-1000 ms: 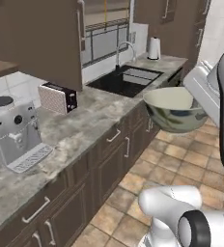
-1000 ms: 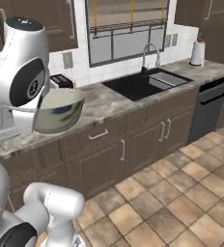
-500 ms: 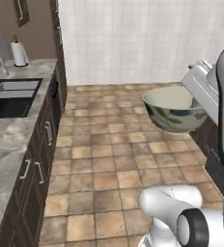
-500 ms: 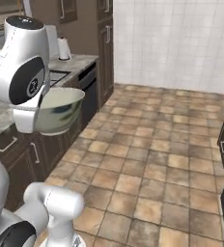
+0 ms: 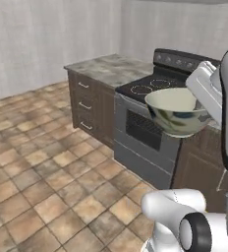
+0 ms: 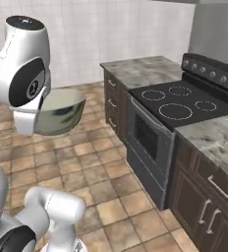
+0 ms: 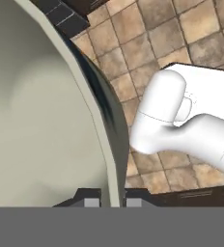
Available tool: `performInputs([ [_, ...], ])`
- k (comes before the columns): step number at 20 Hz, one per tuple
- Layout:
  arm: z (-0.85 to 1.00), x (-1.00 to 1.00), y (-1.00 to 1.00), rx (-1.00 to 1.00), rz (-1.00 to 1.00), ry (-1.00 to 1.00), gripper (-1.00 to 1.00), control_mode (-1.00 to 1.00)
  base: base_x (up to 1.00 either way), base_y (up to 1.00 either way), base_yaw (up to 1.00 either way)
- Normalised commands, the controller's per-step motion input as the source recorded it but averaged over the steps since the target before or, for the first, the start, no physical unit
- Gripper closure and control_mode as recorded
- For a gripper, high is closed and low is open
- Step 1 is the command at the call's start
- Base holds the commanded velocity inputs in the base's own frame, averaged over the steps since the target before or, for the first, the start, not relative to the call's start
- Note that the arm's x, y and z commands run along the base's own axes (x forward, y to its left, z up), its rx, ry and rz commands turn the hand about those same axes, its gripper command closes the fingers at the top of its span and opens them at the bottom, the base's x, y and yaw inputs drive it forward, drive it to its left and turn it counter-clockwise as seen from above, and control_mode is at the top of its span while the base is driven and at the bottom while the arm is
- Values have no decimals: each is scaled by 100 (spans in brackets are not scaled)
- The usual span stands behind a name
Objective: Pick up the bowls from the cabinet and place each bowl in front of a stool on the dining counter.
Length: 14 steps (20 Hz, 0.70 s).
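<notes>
An olive-grey bowl (image 5: 177, 112) with a cream inside hangs level in the air, well above the tiled floor. My gripper (image 7: 111, 200) is shut on its rim, one finger inside the bowl (image 7: 36, 120) and one outside. In the right base view the bowl (image 6: 59, 112) sits just under my arm's white upper joint. Beyond it stands a kitchen counter (image 5: 106, 69), a marbled top on dark drawers. A black cooktop (image 5: 145, 88) and a black upright panel (image 5: 185, 59) adjoin it. The cabinet and the stools are out of view.
An oven front (image 5: 140, 133) with a dark window faces the brown tiled floor (image 5: 42, 162). More marbled counter over dark doors (image 6: 209, 133) runs on at the right. White tiled walls (image 6: 96, 29) close the room behind. My own white base (image 5: 180, 216) lies below the bowl.
The whole picture has swung from the sink counter, past bare floor, to the cooktop: the base has turned. The bowl has stayed in my gripper at the same height.
</notes>
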Motion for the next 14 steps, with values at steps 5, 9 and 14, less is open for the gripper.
performInputs([
  [5, 0, 0, 0, 0, 0, 0, 100, 100, 0, 0, -98],
  [9, 0, 0, 0, 0, 0, 0, 100, 100, 0, 0, -95],
  [14, 0, 0, 0, 0, 0, 0, 100, 100, 6, -49, -80],
])
